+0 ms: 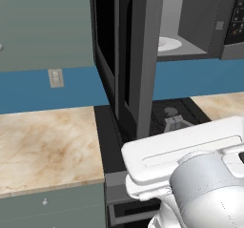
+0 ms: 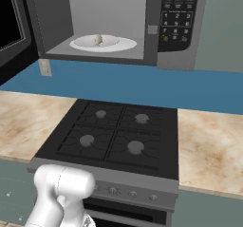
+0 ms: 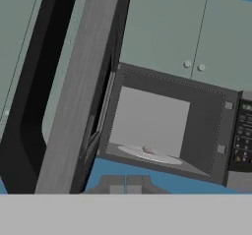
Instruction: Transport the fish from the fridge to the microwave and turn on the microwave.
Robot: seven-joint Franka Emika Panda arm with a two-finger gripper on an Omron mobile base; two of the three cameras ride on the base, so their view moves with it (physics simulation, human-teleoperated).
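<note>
The black microwave (image 2: 156, 41) hangs above the stove with its door (image 2: 10, 26) swung wide open to the left. On the white turntable (image 2: 121, 44) inside lies the small pale fish (image 2: 98, 40), also seen as a small pale shape (image 3: 148, 150) in the hand view. The keypad (image 2: 178, 12) runs down the microwave's right side. My gripper (image 3: 125, 184) is shut and empty, well back from the microwave opening and pointing up at it, to the right of the door's (image 3: 74, 91) edge. The fridge is out of view.
A black gas stove (image 2: 114, 131) sits under the microwave, with marble counter on its left (image 1: 43, 146) and right (image 2: 209, 145). A wall outlet (image 1: 56, 77) sits on the blue backsplash. Grey-green cabinets (image 3: 162, 27) hang above the microwave.
</note>
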